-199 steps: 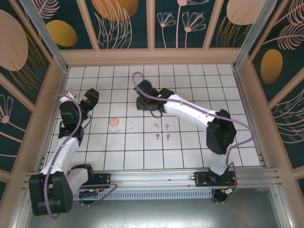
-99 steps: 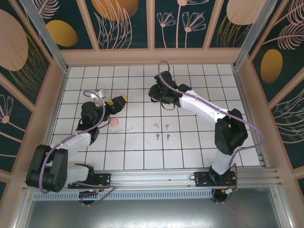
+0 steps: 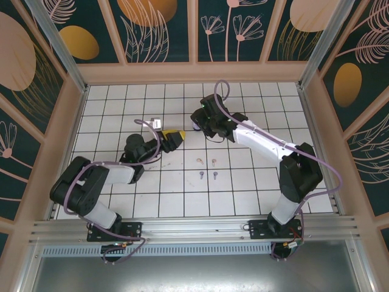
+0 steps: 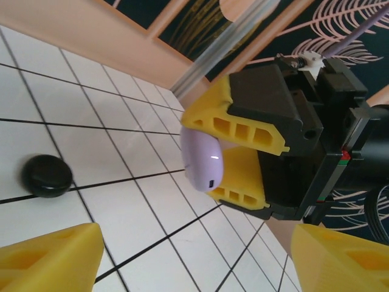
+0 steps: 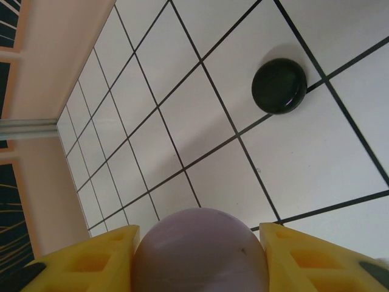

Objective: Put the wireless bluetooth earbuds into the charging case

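Carried farther back than a second ago, lilac charging case (image 4: 202,159), lid shut, contents hidden, clamped in right gripper (image 5: 199,240); pink earbuds (image 3: 199,160), lilac earbuds (image 3: 215,174) loose on tiled table (image 3: 243,188); black case (image 5: 279,85) nearby, shut; left gripper (image 3: 174,134) gaping, empty.

white-tiled worktop (image 3: 243,201) | pink earbuds (image 3: 199,160), lilac earbuds (image 3: 201,174) are lying base-side of right gripper (image 5: 199,249) | black round case (image 5: 279,85) is lying ahead of it

White tiled table (image 3: 243,194), black grid lines. Wood frame (image 3: 194,72) and dark leaf-print wall panels (image 3: 164,24) at far side. Metal rail (image 3: 200,226) along near edge.
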